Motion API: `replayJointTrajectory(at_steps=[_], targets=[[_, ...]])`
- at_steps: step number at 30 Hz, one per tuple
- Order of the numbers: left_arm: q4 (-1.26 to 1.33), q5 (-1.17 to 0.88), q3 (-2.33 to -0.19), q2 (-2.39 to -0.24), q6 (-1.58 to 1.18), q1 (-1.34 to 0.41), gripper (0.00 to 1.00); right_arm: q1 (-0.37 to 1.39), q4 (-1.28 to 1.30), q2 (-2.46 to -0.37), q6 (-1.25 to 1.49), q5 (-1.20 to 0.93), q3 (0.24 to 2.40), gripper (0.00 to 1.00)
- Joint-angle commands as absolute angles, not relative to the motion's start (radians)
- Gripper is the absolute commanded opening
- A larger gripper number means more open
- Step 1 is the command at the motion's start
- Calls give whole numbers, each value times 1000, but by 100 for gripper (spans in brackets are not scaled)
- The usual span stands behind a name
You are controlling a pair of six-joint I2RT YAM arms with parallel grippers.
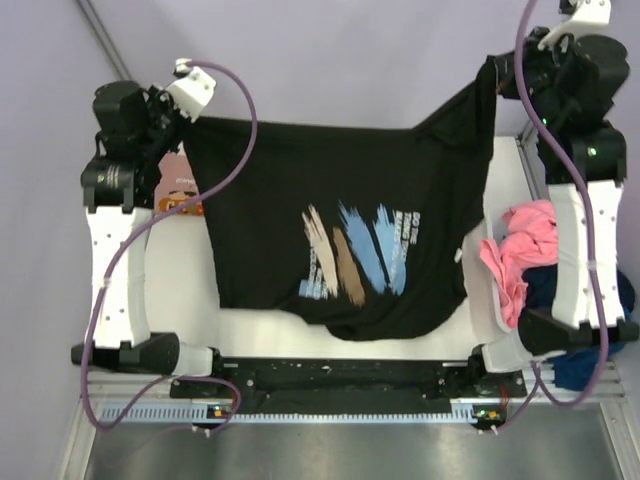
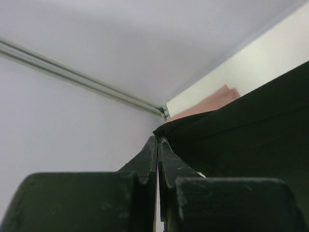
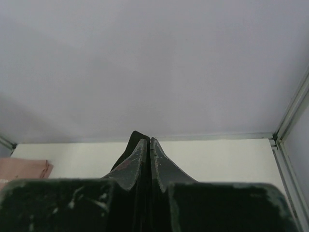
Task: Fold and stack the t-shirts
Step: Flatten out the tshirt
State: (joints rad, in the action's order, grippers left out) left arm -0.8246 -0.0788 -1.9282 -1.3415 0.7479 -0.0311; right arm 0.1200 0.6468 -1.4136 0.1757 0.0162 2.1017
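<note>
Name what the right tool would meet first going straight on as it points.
The right tool would probably meet the lavender back wall, well above where it joins the white table; depth unclear.

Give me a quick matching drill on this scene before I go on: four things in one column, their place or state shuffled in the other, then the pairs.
Things
1. black t-shirt
2. crumpled pink t-shirt
3. flat pink t-shirt
4. left end effector

Place or state
A. heaped at the right side
B. lying at the far left
C. hanging spread across the middle
D. shut on a corner of black cloth

Pairs: 1-C, 2-A, 3-B, 4-D
</note>
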Motion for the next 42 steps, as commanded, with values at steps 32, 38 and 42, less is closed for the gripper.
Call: replayJointTrajectory(at_steps=[32, 38, 42], targets=[[-612, -11, -820, -1114, 805, -35, 0, 46, 716, -477, 676, -391, 710, 0], [-753, 20, -713, -1022, 756, -34, 0, 44, 909, -377, 744, -367, 679, 0], [-940, 6, -715, -960, 726, -34, 0, 46, 1029, -373, 713, -345, 761, 0]])
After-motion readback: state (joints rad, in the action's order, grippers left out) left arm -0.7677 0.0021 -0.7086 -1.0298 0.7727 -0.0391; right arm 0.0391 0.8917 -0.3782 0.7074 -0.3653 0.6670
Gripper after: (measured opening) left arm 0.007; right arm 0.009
